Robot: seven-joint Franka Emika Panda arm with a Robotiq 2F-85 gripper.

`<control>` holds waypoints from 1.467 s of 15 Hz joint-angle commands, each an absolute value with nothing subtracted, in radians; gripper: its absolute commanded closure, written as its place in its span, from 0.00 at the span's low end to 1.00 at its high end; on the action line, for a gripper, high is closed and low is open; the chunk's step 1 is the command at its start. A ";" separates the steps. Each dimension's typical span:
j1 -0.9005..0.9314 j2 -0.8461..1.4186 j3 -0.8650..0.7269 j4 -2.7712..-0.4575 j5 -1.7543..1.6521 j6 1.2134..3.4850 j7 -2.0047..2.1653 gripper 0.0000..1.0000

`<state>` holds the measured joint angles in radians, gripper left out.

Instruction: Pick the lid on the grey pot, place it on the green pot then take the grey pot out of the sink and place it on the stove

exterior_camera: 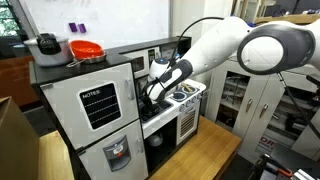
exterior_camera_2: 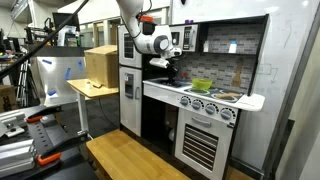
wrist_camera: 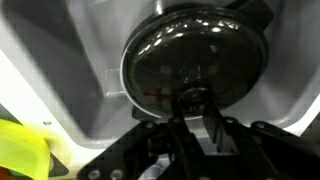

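Note:
In the wrist view a dark glass lid [wrist_camera: 190, 50] with a round knob sits over the grey pot [wrist_camera: 255, 15], which stands in the grey sink [wrist_camera: 90, 70]. My gripper [wrist_camera: 193, 118] is right above it, its two fingers closing against the lid's knob. A yellow-green object, probably the green pot [wrist_camera: 20, 150], shows at the lower left edge. In both exterior views the gripper [exterior_camera: 155, 92] [exterior_camera_2: 165, 68] reaches down into the sink of the toy kitchen. The green pot [exterior_camera_2: 203, 85] stands on the stove [exterior_camera_2: 215, 96].
The toy kitchen has a white fridge-like cabinet [exterior_camera: 95, 110] beside the sink, with a red bowl [exterior_camera: 86, 49] and a pan [exterior_camera: 45, 44] on top. A shelf and back wall [exterior_camera_2: 230, 50] rise behind the stove. A wooden floor board [exterior_camera_2: 130, 158] lies in front.

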<state>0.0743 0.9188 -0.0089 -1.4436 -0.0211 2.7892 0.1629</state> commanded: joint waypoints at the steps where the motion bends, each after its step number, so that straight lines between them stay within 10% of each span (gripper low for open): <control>1: 0.091 0.896 -0.040 -1.466 0.003 2.745 0.203 0.95; 6: 0.086 0.857 -0.057 -1.512 0.015 2.726 0.239 1.00; 7: 0.089 0.848 -0.062 -1.518 0.013 2.718 0.245 0.74; 19: 0.124 0.774 -0.067 -1.592 0.001 2.689 0.272 0.01; 20: 0.123 0.772 -0.065 -1.597 0.002 2.688 0.270 0.41; 22: 0.119 0.778 -0.061 -1.596 0.006 2.684 0.267 0.38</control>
<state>0.1110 0.8061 -0.0503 -1.5614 -0.0050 2.7027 0.2610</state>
